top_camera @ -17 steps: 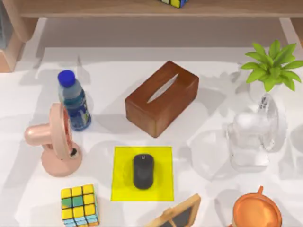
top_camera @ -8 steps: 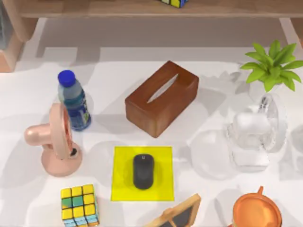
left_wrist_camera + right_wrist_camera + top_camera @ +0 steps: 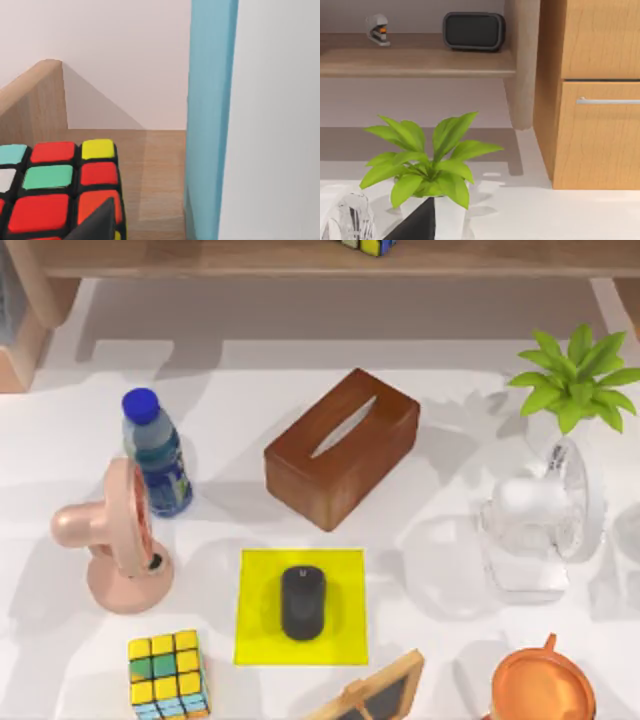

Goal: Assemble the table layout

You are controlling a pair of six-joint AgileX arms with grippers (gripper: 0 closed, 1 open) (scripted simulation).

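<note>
On the broad white tabletop (image 3: 250,400), a black computer mouse (image 3: 302,602) is lying centred on the small yellow square mat (image 3: 345,575). Neither claw's state can be told. Judging so, the layout is nearing completion; next comes checking.

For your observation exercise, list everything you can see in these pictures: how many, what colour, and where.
table: 1, white, under everything
shelf: 1, light wood, far edge
tissue box: 1, brown, centre
bottle: 1, blue cap, left
fan: 1, pink, left
clear fan: 1, transparent, right
plant: 1, green, far right
mat: 1, yellow, near centre
mouse: 1, black, on mat
cubes: 2, multicoloured, near left; shelf
orange object: 1, near right
frame: 1, wooden, near edge
speaker: 1, black, shelf
stapler: 1, grey, shelf
</note>
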